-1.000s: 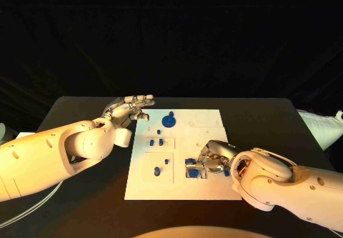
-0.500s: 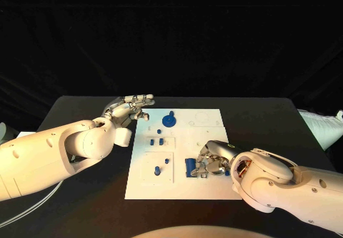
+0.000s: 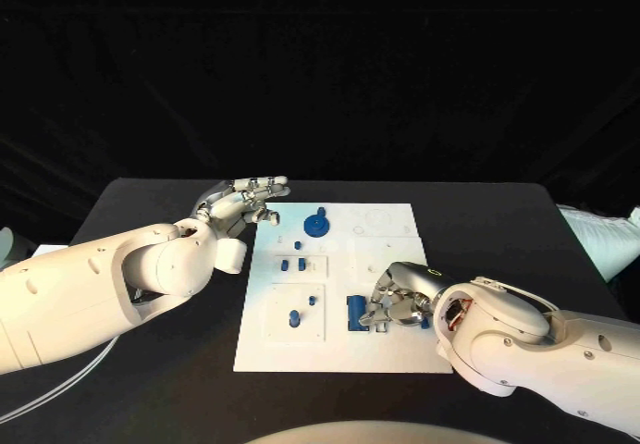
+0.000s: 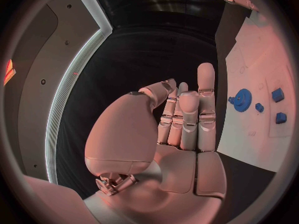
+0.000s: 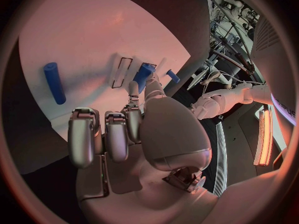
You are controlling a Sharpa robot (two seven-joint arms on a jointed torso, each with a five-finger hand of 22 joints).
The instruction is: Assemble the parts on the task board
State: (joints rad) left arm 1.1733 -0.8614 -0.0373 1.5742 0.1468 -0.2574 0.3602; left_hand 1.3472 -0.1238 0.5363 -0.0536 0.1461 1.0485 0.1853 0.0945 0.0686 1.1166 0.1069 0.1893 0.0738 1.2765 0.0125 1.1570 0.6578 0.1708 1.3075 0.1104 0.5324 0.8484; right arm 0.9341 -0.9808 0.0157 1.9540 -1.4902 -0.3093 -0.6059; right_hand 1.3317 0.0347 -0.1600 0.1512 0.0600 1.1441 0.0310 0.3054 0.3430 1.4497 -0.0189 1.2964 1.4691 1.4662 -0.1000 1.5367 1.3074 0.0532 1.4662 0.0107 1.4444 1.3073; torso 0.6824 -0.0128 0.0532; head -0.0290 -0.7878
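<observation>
Pinching blue part (image 3: 358,311) — right hand (image 3: 396,301)

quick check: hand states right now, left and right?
Left hand: open, holding nothing, fingers straight, beside the white board's far left corner.
Right hand: fingers curled over the board next to a blue part; whether it grips it cannot be told.

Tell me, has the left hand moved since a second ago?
No. The left hand hovers open at the far left corner of the task board, beside the blue gear, just as before.
</observation>
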